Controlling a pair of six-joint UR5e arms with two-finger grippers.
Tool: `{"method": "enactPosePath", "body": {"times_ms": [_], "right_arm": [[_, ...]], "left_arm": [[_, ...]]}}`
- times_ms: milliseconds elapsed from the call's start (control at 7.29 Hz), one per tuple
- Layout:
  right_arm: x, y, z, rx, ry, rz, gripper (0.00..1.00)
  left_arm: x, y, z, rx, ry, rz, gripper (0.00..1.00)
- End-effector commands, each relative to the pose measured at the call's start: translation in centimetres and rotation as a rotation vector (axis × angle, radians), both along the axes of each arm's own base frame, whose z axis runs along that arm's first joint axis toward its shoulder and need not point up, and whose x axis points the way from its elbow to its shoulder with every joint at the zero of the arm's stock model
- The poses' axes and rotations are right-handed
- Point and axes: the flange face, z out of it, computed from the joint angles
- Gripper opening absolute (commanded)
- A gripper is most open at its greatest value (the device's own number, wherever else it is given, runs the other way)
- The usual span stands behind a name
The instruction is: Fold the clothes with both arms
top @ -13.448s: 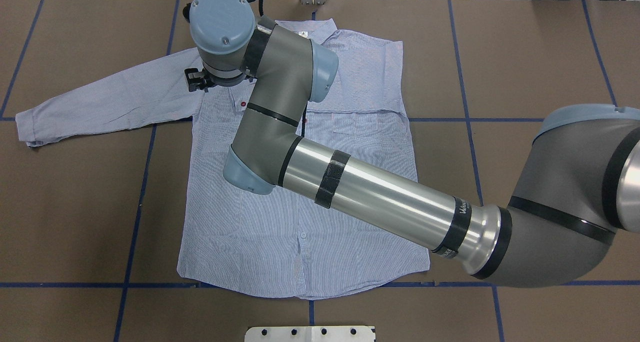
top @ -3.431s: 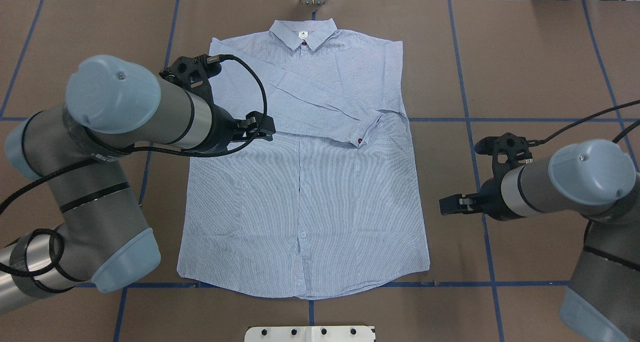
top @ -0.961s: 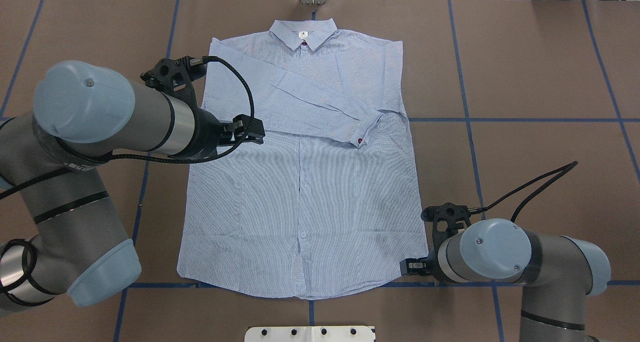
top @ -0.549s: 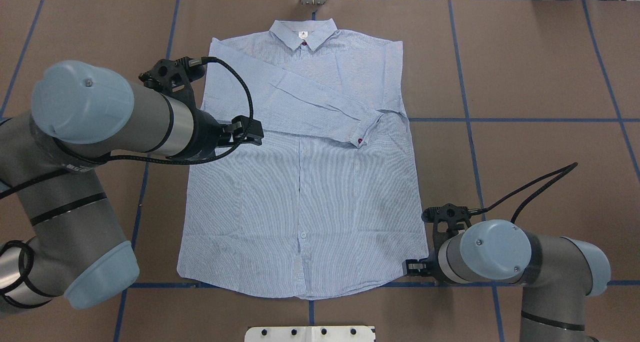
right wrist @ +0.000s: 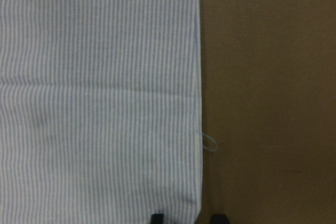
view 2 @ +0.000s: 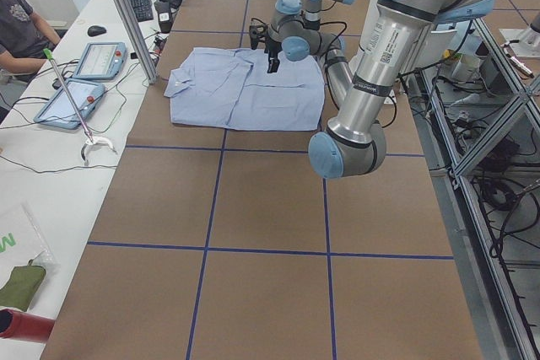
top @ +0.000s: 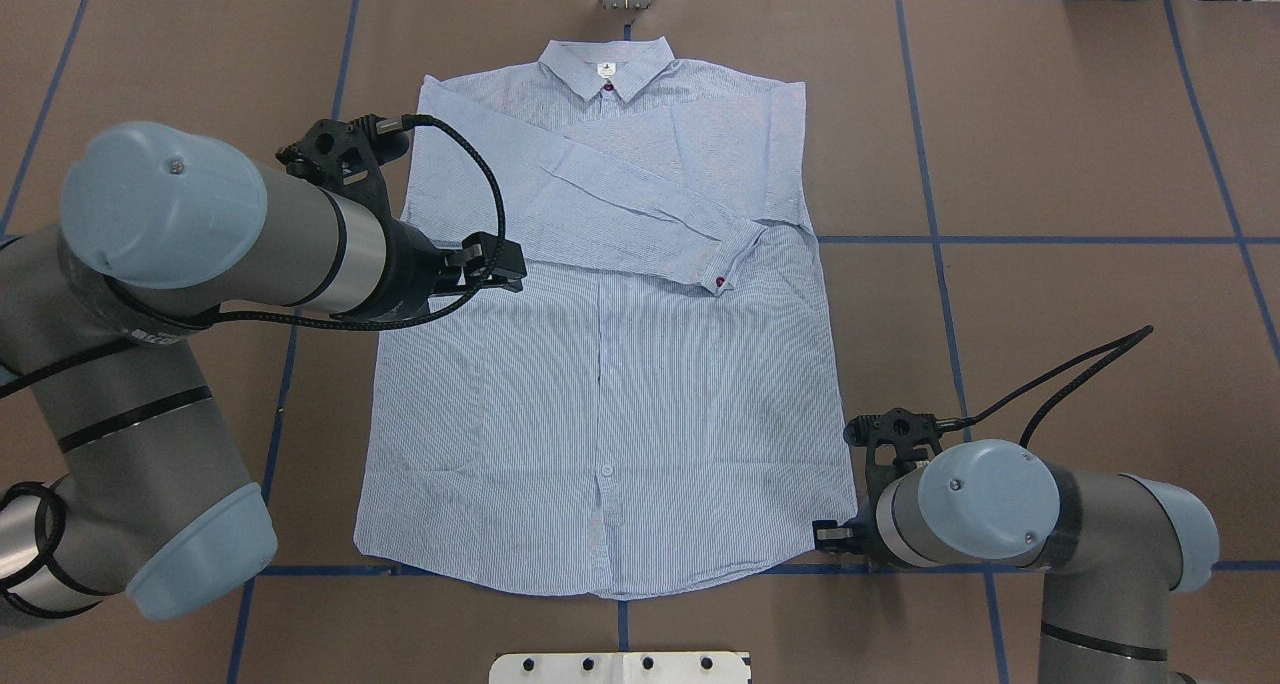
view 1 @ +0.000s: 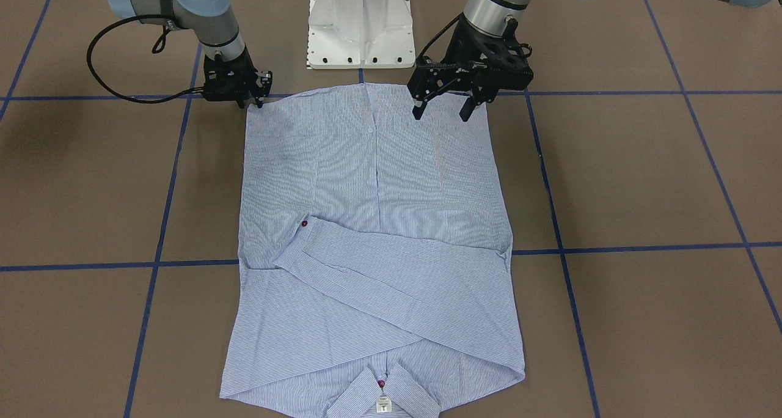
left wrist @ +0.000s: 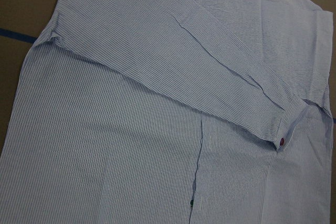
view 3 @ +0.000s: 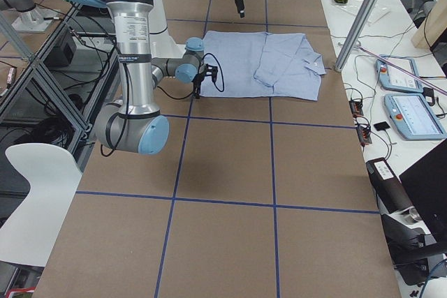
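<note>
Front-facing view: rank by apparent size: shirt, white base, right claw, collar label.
1. shirt
2. white base, though the top edge crops it
3. right claw
4. collar label

I'm looking at a brown table ruled into big squares by blue tape. On the operators' side a white bench runs along it, carrying two tablets, a keyboard and a mouse. A seated person shows at its edge. An aluminium post rises between bench and table. Behind the rig a white chair stands on grey floor, where cables are strewn. The light is even and flat.
</note>
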Motion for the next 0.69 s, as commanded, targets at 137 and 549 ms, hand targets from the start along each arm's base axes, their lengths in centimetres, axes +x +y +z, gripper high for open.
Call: {"method": "enactPosePath", "body": {"times_ms": [137,549], "right_arm": [[0.06,0.04,-0.31,0.000,-0.007,-0.001,0.31],[0.34,-0.02,-1.00,0.002,-0.022,-0.001,0.04]], "left_arm": [[-0.01,-0.08,0.06,-0.001,-0.001,-0.001,0.99],[-0.02,-0.18,0.22,-0.002,-0.005,-0.002,0.99]]}}
